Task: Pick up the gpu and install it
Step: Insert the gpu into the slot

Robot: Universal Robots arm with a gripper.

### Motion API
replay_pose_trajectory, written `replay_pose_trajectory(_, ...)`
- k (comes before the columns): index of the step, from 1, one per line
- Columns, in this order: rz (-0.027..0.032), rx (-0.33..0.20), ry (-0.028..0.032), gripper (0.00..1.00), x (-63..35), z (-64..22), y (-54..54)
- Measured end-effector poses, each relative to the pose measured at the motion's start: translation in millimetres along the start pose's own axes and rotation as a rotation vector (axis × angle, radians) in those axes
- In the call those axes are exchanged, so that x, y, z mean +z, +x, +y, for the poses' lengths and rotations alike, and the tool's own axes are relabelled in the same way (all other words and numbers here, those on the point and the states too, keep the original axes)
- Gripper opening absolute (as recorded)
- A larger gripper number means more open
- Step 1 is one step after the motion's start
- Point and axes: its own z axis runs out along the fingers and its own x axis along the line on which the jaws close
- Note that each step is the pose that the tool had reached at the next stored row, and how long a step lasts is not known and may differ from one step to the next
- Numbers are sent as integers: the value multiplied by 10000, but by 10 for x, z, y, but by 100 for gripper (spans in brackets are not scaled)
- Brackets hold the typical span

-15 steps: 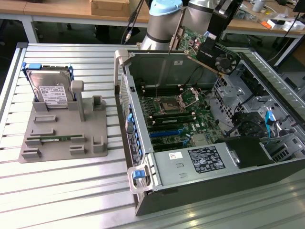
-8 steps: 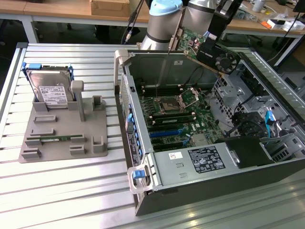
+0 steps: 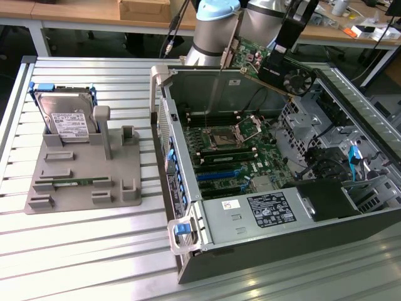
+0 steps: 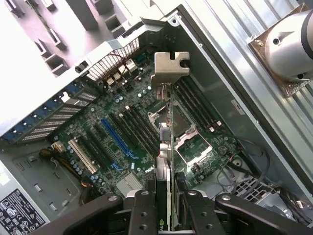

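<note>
The gpu hangs tilted in the air above the far end of the open computer case. Its black shroud and round fan face the exterior view's right, its green board shows behind, and its silver end bracket points to that view's left. My gripper is shut on the card's upper edge. The wrist view looks down along the card's thin edge to the bracket, with my fingers clamped on either side. Far below lie the motherboard and its blue slot.
A grey fixture on the slatted table holds a silver hard drive and a memory stick. Inside the case are the CPU socket, a power supply, drive cages and cables. The arm's base stands behind the case.
</note>
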Motion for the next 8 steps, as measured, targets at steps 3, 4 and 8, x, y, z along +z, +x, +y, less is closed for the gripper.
replay_pose_trajectory(3,17,-344,-8,26,0,0,0)
replay_pose_trajectory(4,21,-414,-10,26,0,0,0)
replay_pose_trajectory(8,36,-722,-18,26,1,0,0)
